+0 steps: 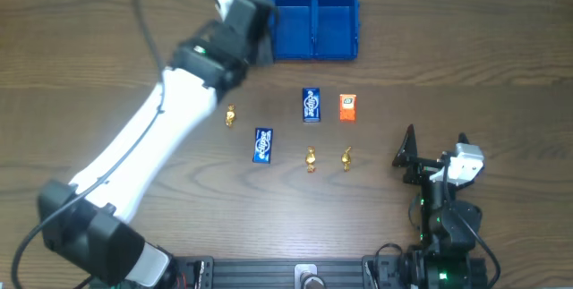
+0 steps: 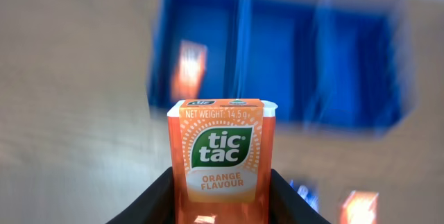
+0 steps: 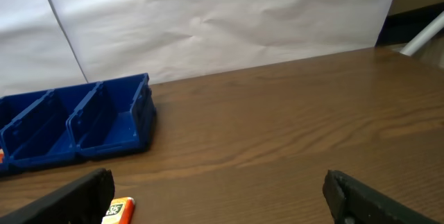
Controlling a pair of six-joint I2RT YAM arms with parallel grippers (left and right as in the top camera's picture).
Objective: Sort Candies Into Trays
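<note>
Left claw (image 2: 222, 200) pinches an upright orange, white-capped candy box (image 2: 222, 148).

the left arm (image 1: 148, 141) had a white shell between black joints, a black cable looping off it (another near its base). the right arm (image 1: 445, 204) was black, wrist block white; the right gripper (image 3: 218, 182) had black fingers.

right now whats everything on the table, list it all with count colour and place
blue plastic divided tray: 1, blue, far edge of table
orange plastic candy boxes: 3, orange, one on table, one held, one blurred, seemingly in tray
blue candy packets: 2, blue, mid table
gold-wrapped candies: 3, gold, mid table
left arm: 1, white, jaws shut on box, by tray
right arm: 1, black, jaws open, right of candies
</note>
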